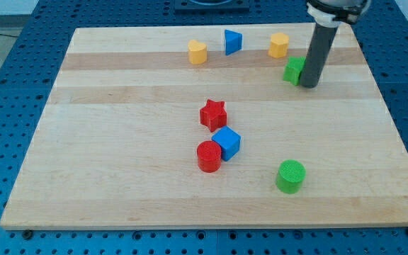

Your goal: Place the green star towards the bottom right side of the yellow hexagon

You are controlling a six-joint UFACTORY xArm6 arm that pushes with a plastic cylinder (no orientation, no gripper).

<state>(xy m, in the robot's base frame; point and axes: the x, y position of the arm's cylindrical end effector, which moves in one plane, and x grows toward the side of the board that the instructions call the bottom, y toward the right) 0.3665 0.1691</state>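
Green star (293, 69), half hidden behind my tip (308, 84)

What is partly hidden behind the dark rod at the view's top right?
A green block, presumably the green star; only its left part shows. My tip covers its right side, so its shape stays unclear. The yellow hexagon lies just above.
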